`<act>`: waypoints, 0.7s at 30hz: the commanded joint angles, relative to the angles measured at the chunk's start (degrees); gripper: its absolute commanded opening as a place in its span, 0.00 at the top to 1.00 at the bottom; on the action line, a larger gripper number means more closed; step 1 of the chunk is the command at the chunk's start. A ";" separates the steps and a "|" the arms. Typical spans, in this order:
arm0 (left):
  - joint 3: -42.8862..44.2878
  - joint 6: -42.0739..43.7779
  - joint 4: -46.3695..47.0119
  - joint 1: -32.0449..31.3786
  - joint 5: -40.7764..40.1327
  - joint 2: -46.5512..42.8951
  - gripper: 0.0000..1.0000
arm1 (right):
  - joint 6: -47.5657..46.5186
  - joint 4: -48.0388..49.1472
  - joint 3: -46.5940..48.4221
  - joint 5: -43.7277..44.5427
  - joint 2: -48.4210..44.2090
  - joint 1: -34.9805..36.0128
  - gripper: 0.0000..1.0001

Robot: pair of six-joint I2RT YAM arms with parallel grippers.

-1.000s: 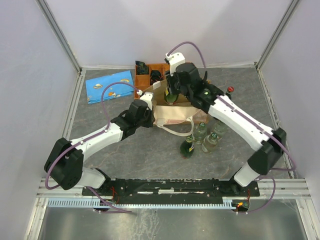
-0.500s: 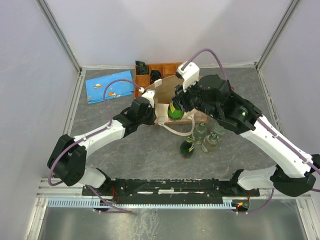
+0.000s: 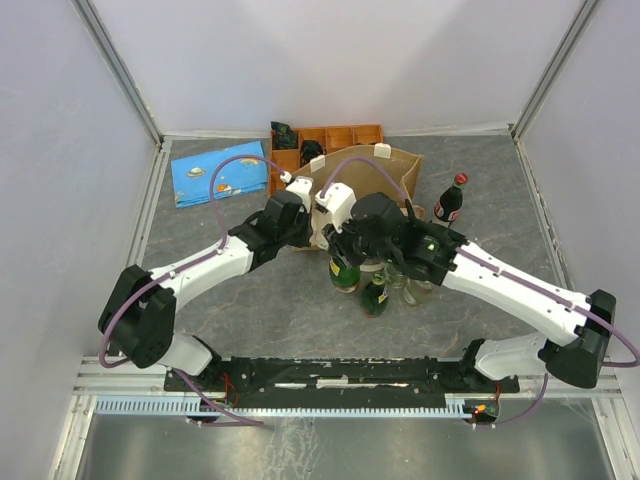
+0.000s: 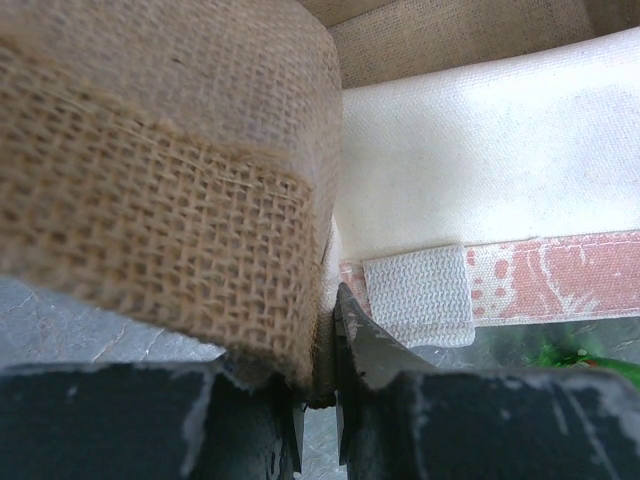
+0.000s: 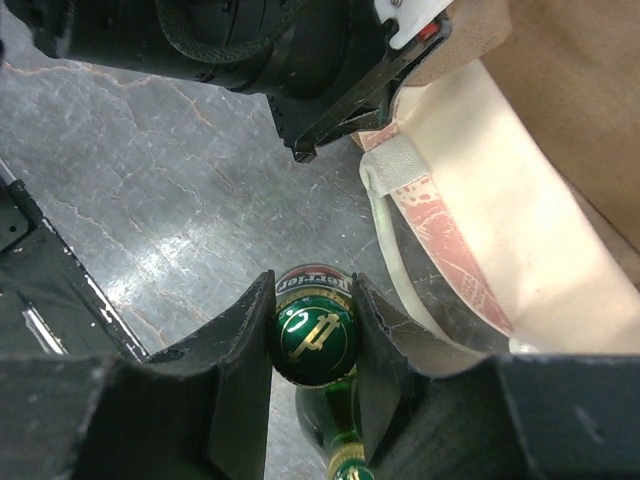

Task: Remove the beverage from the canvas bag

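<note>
Green bottle [image 5: 312,330] — the beverage — is out of the canvas bag [image 3: 385,170] and stands upright just in front of the bag's near side, over the grey table [image 3: 250,300]. The right gripper [image 5: 312,310] is closed on the bottle's neck, one finger on each side just under the cap. Neither view shows whether the base has reached the table.

The left gripper [image 4: 322,372] is pinched shut on the coarse tan rim of the bag, next to the cream handle tab [image 4: 418,297], and holds the mouth open.

A second green bottle [image 3: 375,297] stands just beside the held one, toward the arm bases. Two clear bottles [image 3: 412,285] stand near it, to its right. A red-capped dark bottle [image 3: 450,200] stands apart, right of the bag. An orange tray [image 3: 345,135] lies behind the bag and a blue packet [image 3: 220,172] to the far left.

Step in hand, as judged: setting the bottle down. Done well, the descent is straight and the bottle upright, on the bare patch left of the second green bottle — the gap there is narrow, so any sideways drift risks a knock. The fingers should part only once the base sits flat, then rise straight off the cap. The left pinch may be let go afterwards.
</note>
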 commanded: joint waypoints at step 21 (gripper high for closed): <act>1.27 2.30 1.53 0.08 -1.93 0.48 0.97 | 3.49 39.98 -19.90 -0.25 2.69 0.04 1.00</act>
